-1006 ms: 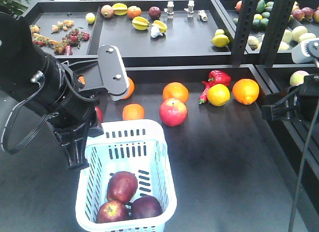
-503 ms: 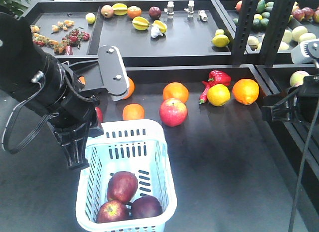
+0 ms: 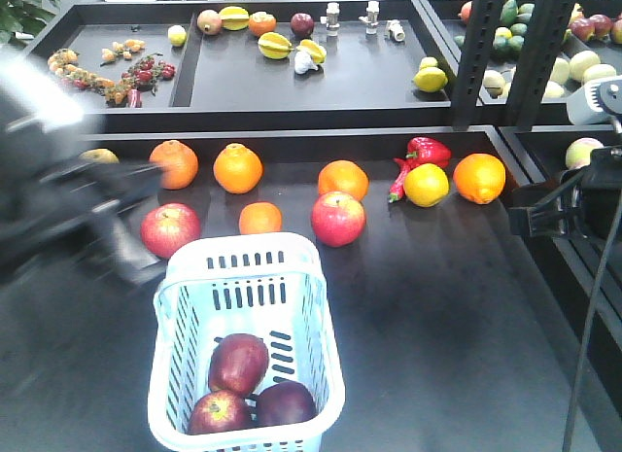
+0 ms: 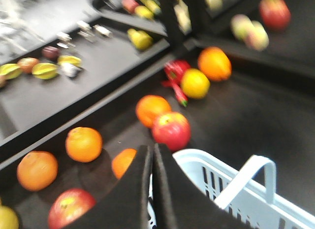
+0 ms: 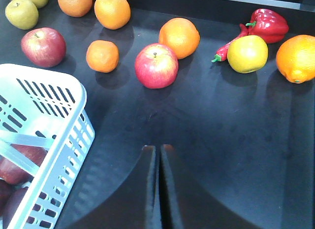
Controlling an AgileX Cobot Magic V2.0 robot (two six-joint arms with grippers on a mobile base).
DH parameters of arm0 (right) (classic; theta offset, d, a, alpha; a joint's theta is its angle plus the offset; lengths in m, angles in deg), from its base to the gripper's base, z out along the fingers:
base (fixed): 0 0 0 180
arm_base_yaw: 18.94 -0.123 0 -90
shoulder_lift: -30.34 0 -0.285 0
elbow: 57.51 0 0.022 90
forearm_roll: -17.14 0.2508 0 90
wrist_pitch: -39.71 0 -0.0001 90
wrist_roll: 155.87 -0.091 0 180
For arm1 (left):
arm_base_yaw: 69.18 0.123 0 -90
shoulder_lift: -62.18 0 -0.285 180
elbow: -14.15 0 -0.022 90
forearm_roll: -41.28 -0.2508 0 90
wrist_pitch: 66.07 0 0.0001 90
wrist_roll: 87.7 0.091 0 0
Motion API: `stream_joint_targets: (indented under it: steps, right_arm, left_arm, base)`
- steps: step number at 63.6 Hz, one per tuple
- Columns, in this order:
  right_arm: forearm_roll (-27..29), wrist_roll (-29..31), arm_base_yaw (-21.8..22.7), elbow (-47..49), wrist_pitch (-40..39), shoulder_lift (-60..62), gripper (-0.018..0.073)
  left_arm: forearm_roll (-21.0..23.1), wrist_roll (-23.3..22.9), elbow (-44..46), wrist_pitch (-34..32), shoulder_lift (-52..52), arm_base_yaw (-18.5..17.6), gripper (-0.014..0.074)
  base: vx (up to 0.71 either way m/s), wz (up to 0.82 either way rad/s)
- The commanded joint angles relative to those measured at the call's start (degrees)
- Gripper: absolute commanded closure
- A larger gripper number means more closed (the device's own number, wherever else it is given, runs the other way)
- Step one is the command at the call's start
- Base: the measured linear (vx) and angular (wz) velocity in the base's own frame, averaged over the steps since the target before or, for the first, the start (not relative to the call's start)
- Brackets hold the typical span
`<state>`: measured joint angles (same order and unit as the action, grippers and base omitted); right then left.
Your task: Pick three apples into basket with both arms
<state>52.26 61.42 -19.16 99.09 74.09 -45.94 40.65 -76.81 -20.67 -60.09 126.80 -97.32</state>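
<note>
From your front camera, the basket (image 3: 243, 345) sits on the dark table (image 3: 447, 326) at the lower left, and the three dark red apples (image 3: 238, 363) lie together in its near end, touching one another. Behind the basket you have a pinkish-red apple (image 3: 337, 218) near its far right corner, another pinkish-red apple (image 3: 169, 229) just beside its far left corner, and a small orange (image 3: 259, 218) between them. The left arm (image 3: 68, 209) is a grey-black blur at the left edge, to the left of the basket; its fingers cannot be made out here. The right arm (image 3: 569, 204) shows at the right edge, well apart from the basket. From your left wrist camera, the left gripper (image 4: 152, 189) has its two black fingers pressed together with only a thin seam between them and nothing held, beside the basket's far left corner, with the white handle (image 4: 246, 179) to the right. From your right wrist camera, the right gripper (image 5: 158, 189) likewise has its fingers closed against each other, empty, above bare table to the right of the basket.
</note>
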Motion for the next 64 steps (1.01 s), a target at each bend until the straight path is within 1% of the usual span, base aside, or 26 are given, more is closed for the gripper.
stream_joint_targets:
  steps: [1,8,11,15,19,25,33,37,39,43,47,51,55,64]
  right_arm:
    - [1.0,0.4,0.4,1.5,-2.1,1.5,0.0568]
    - [1.0,0.4,0.4,1.5,-2.1,1.5,0.0568]
    - [1.0,0.4,0.4,1.5,-2.1,1.5,0.0568]
    - [1.0,0.4,0.4,1.5,-2.1,1.5,0.0568]
    - [1.0,0.4,0.4,1.5,-2.1,1.5,0.0568]
    - [1.0,0.4,0.4,1.5,-2.1,1.5,0.0568]
    - [1.0,0.4,0.4,1.5,-2.1,1.5,0.0568]
    - [1.0,0.4,0.4,1.5,-2.1,1.5,0.0568]
    - [1.0,0.4,0.4,1.5,-2.1,1.5,0.0568]
    - [1.0,0.4,0.4,1.5,-2.1,1.5,0.0568]
    - [1.0,0.4,0.4,1.5,-2.1,1.5,0.0568]
    - [1.0,0.4,0.4,1.5,-2.1,1.5,0.0568]
    - [1.0,0.4,0.4,1.5,-2.0,1.5,0.0568]
    - [1.1,0.4,0.4,1.5,-1.8,1.5,0.0568]
  left_arm:
    - [0.1,-5.2,-7.8,-10.7,-7.6,3.4,0.0603]
    - [0.6,-7.7,-18.3,-12.5,-17.7,9.1,0.0603]
    - [0.6,-8.0,-22.2,-13.0,-22.5,11.8,0.0603]
    - [0.6,-8.4,-26.6,-13.2,-27.8,15.2,0.0603]
    - [0.6,-9.9,-31.0,-13.2,-32.8,18.9,0.0603]
    - [0.6,-11.7,-36.1,-12.6,-40.4,24.0,0.0603]
    - [0.6,-11.7,-40.9,-11.7,-47.9,28.8,0.0603]
    - [0.6,-12.1,-42.5,-10.5,-50.8,30.3,0.0603]
    - [0.6,-12.1,-42.4,-7.8,-52.2,31.0,0.0603]
    - [0.6,-12.1,-42.3,-4.3,-54.2,32.2,0.0603]
    - [0.3,-12.1,-42.4,-0.9,-56.0,32.9,0.0603]
    - [-0.1,-12.1,-42.4,1.2,-58.4,33.1,0.0603]
    - [-0.4,-12.1,-42.4,1.2,-58.3,33.1,0.0603]
    - [0.6,-12.2,-42.4,0.2,-58.3,33.1,0.0603]
  base:
    - [0.00,0.00]
    - [0.00,0.00]
    - [0.00,0.00]
    - [0.00,0.00]
    - [0.00,0.00]
    - [0.00,0.00]
    - [0.00,0.00]
    - [0.00,0.00]
    - [0.00,0.00]
    - [0.00,0.00]
    - [0.00,0.00]
    - [0.00,0.00]
    - [0.00,0.00]
    - [0.00,0.00]
